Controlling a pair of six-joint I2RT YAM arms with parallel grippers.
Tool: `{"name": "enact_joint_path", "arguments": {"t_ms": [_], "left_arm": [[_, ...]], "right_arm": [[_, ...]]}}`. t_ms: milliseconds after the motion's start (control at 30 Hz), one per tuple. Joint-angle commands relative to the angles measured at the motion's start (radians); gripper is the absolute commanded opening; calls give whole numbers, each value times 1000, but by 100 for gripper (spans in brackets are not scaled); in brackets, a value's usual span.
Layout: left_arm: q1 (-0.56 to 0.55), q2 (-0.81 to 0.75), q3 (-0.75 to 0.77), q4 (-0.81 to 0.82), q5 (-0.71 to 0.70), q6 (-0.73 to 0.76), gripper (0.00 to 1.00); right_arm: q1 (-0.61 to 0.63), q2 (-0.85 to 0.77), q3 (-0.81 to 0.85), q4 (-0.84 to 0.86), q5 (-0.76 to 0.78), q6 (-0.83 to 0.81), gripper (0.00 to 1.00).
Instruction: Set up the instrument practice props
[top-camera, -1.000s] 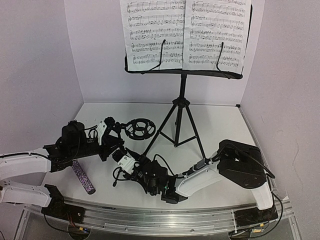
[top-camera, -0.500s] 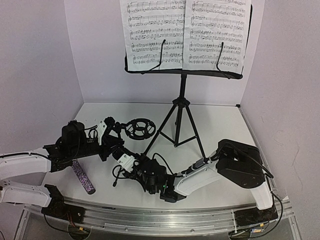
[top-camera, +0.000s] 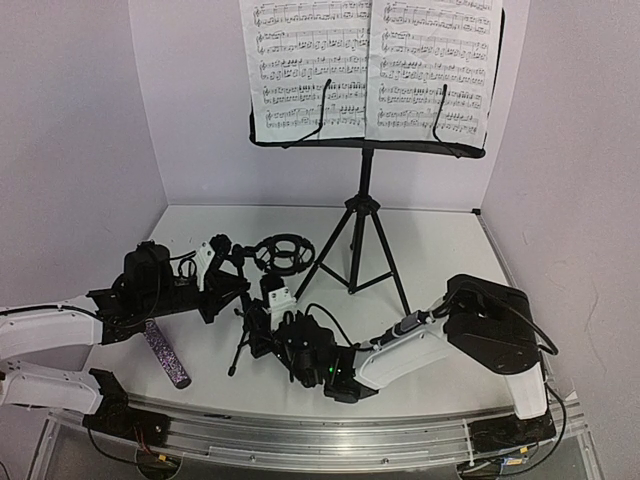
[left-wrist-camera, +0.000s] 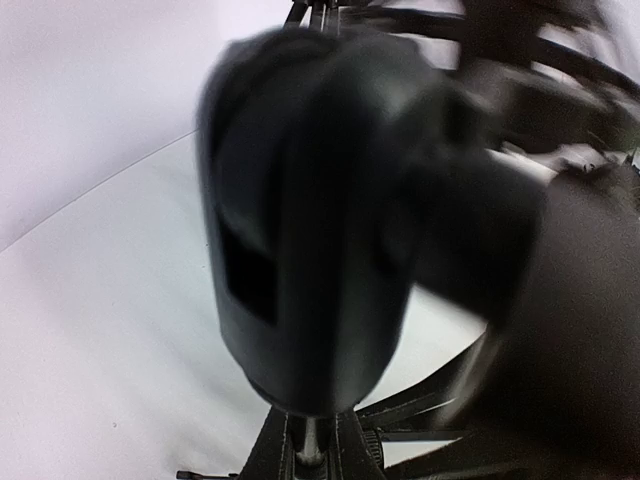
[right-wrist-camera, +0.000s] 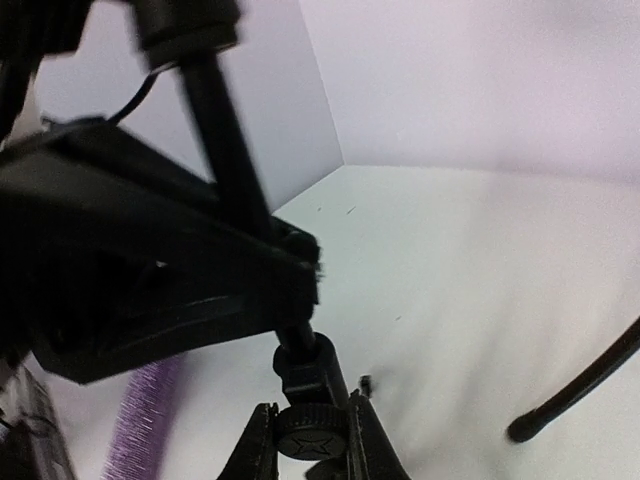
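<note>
Held nearly upright, the small tripod mic stand (top-camera: 243, 338) now points its legs at the worktop (top-camera: 430, 250); the right pincer (top-camera: 272, 300) has narrowed and seems closed on the round knob on its stem; the left pincer (top-camera: 225, 272), closed, grips its top; the purple glitter microphone (top-camera: 166, 353) lies beside it, unmounted.

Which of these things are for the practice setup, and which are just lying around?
For the job: tall black tripod music stand; white sheet-music pages; purple glitter microphone; small black tripod mic stand.
Not part of it: white table; aluminium front rail.
</note>
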Motion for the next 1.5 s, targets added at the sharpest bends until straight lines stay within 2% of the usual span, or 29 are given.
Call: {"name": "enact_joint_path", "arguments": {"t_ms": [0, 100, 300, 400, 467, 600, 667, 700, 933, 967, 1100, 1133, 1300, 1467], "left_arm": [[-3, 3, 57, 32, 36, -17, 0], [-3, 7, 61, 32, 39, -13, 0], [-3, -1, 55, 33, 42, -8, 0], [-3, -9, 51, 28, 39, -8, 0], [-3, -14, 50, 22, 38, -9, 0], [-3, -15, 55, 4, 26, -4, 0], [-3, -15, 59, -5, 16, 8, 0], [-3, -16, 59, -9, 12, 16, 0], [1, -11, 59, -49, 34, 35, 1], [1, -11, 60, -55, 42, 38, 3], [3, -12, 73, -78, 77, 30, 35], [3, -14, 77, -82, 87, 23, 41], [11, -24, 99, -114, 107, 1, 59], [39, -95, 170, -298, 116, 67, 84]], "right_arm": [[-36, -10, -63, -90, -1, 857, 0], [-60, 31, -72, -83, -50, 1226, 0], [-62, 132, 33, -30, -112, 1500, 0], [-62, 169, 58, 35, -114, 1536, 0], [-63, 147, 50, 35, -116, 1448, 3], [-64, 58, -27, 32, -99, 1266, 49], [-64, 8, -77, 32, -103, 1209, 79], [-64, -12, -98, 33, -110, 1187, 86], [-54, -133, -157, 3, -202, 941, 92], [-53, -140, -162, -1, -207, 928, 92], [-51, -154, -171, -3, -220, 890, 93], [-51, -155, -171, -4, -220, 881, 94], [-51, -169, -170, -5, -211, 837, 94], [-50, -219, -204, -59, -250, 826, 95]]}}
